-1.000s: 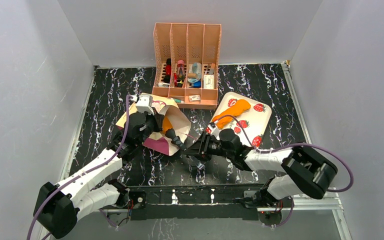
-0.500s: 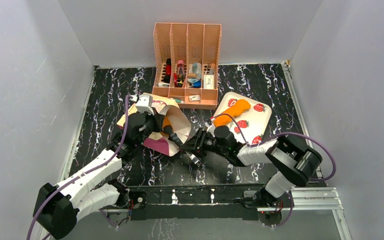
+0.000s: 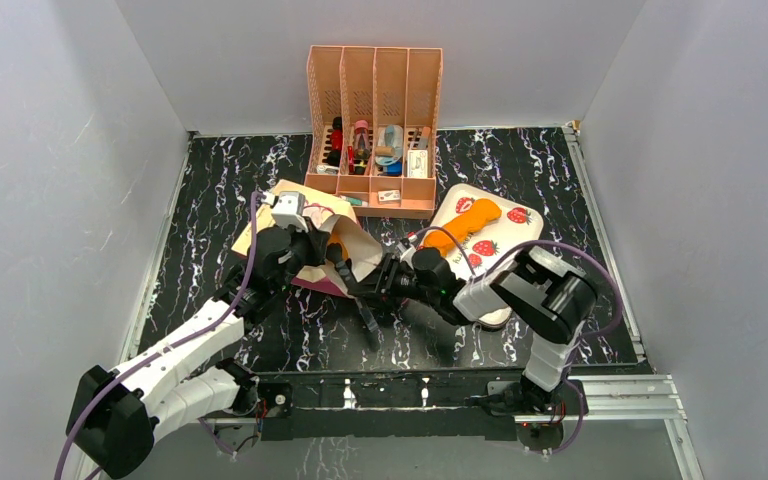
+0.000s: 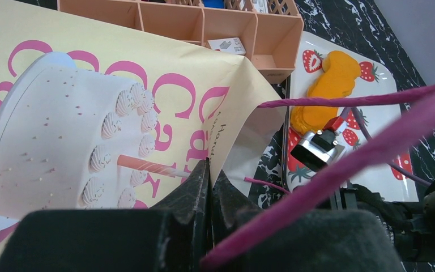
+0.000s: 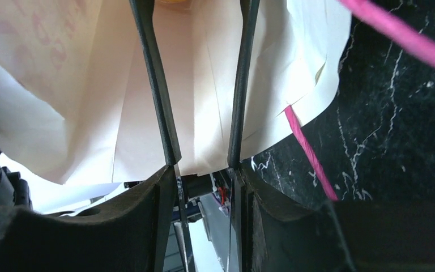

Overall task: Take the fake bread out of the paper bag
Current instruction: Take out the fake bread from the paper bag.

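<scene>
One piece of fake bread [image 3: 463, 222] is already lying on the strawberry tray [image 3: 525, 240], well apart from the paper bag [image 3: 312, 207]. More orange is showing deep inside the bag's mouth, so the job is looking only partly done. The bag is lying on its side on the table [image 3: 220, 180], left of centre. The left gripper [image 4: 209, 170] is pinching the bag's upper lip, jaws clamped on the paper, propping the mouth open. Over the past second the right arm has been swinging leftward from the bare table. Now the right gripper [image 5: 195, 34] is pushing into the opening, a pair of black tongs between its fingers and paper walls on both sides. The approach seems to be giving way to the reach, and a grasp on the next loaf is probably coming
</scene>
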Controlling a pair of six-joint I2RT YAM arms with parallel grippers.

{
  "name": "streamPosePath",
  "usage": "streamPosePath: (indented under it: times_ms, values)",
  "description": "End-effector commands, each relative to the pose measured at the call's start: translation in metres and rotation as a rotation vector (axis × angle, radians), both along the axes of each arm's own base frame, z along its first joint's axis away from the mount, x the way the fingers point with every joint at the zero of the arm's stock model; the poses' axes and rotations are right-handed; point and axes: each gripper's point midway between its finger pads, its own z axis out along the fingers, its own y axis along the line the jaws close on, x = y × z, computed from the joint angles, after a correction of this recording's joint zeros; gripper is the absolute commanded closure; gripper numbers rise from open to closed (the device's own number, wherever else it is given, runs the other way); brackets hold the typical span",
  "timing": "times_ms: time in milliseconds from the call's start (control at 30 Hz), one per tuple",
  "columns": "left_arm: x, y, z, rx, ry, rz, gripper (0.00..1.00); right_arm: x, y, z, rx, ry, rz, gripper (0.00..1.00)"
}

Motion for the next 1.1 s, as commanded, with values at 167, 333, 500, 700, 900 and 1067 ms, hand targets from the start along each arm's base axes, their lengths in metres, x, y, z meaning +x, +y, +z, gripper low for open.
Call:
streamPosePath:
  times_ms: [167,333,500,700,900,1067]
  values:
    - [0.001,-0.008,0.019,-0.058,-0.048,-0.029,1.00,0.021,0.017,0.017,0.095,-0.079,0.007,0.80]
    - [0.004,0.002,0.014,-0.035,-0.037,0.027,1.00,0.015,0.013,0.026,0.121,-0.092,0.026,0.96]
    - [0.007,0.015,0.012,-0.018,-0.036,0.103,1.00,0.005,0.003,0.040,0.139,-0.112,0.030,1.00]
    - [0.012,0.030,0.011,0.008,-0.030,0.192,1.00,-0.007,-0.012,0.056,0.152,-0.150,0.029,1.00]
    - [0.016,0.044,0.011,0.013,-0.017,0.284,1.00,-0.019,-0.026,0.064,0.150,-0.170,0.031,1.00]
    - [0.021,0.049,0.016,0.021,-0.022,0.330,1.00,-0.033,-0.039,0.066,0.117,-0.185,0.044,1.00]
